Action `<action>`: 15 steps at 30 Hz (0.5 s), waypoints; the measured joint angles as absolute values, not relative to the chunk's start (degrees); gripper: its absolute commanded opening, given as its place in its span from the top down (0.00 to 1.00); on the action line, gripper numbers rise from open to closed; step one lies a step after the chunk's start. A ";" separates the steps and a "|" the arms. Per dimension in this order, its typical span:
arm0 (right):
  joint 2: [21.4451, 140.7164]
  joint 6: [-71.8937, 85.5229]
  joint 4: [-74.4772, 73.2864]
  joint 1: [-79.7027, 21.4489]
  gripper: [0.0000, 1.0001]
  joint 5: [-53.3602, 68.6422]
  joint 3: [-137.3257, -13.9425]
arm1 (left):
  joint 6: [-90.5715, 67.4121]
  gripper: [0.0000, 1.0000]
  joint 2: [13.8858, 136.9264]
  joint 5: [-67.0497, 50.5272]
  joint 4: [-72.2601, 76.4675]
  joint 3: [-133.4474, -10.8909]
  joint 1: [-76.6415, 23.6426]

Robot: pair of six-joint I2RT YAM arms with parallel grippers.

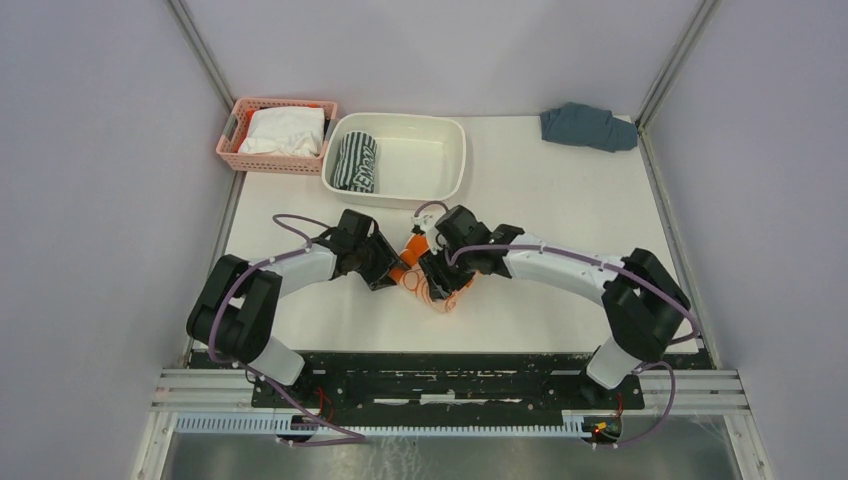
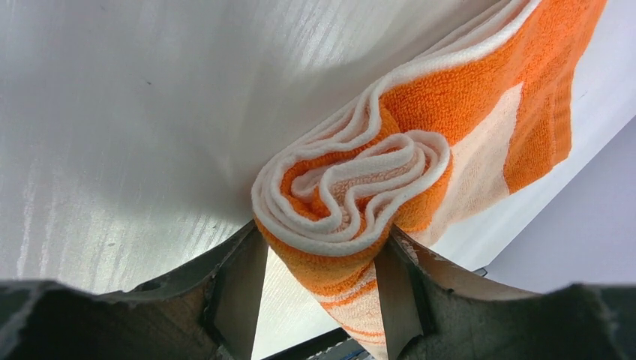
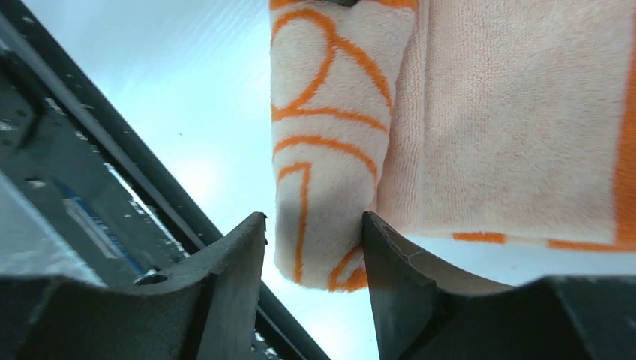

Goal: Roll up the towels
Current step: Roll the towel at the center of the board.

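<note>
The orange towel (image 1: 443, 297) lies partly rolled on the white table between my two grippers. In the left wrist view its spiral end (image 2: 352, 180) sits between my left gripper's (image 2: 324, 238) fingers, which press on both sides of the roll. In the right wrist view the other end of the orange towel (image 3: 330, 135), peach with orange lettering, lies between my right gripper's (image 3: 313, 221) fingers. The right finger touches it and a gap shows at the left finger, so that gripper stands open. The green-and-white striped towel (image 1: 356, 162) lies rolled in the white tub (image 1: 455, 170).
A pink basket (image 1: 230, 142) holding a white cloth (image 1: 283, 130) stands at the back left beside the tub. A blue-grey cloth (image 1: 588, 126) lies at the back right corner. Grey walls close in both sides, and the black base rail (image 1: 450, 365) runs along the near edge.
</note>
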State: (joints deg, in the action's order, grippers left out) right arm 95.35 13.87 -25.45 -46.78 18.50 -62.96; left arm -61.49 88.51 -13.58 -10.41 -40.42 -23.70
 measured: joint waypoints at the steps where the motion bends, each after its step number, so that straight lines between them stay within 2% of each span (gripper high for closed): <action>1: 93.76 13.04 -26.17 -49.04 0.41 14.06 -62.98 | -61.49 0.41 88.58 -13.54 -10.59 -40.56 -23.70; 3: 91.46 11.09 -27.14 -53.04 0.41 4.80 -63.02 | -61.49 0.41 88.60 -13.47 -10.83 -40.69 -23.73; 9: 90.94 8.16 -27.51 -62.28 0.40 -9.30 -63.02 | -61.47 0.41 88.71 -13.41 -11.51 -41.01 -23.73; 15: 94.59 5.82 -26.83 -66.81 0.39 -15.57 -64.79 | -61.47 0.40 88.75 -13.37 -11.90 -41.21 -23.73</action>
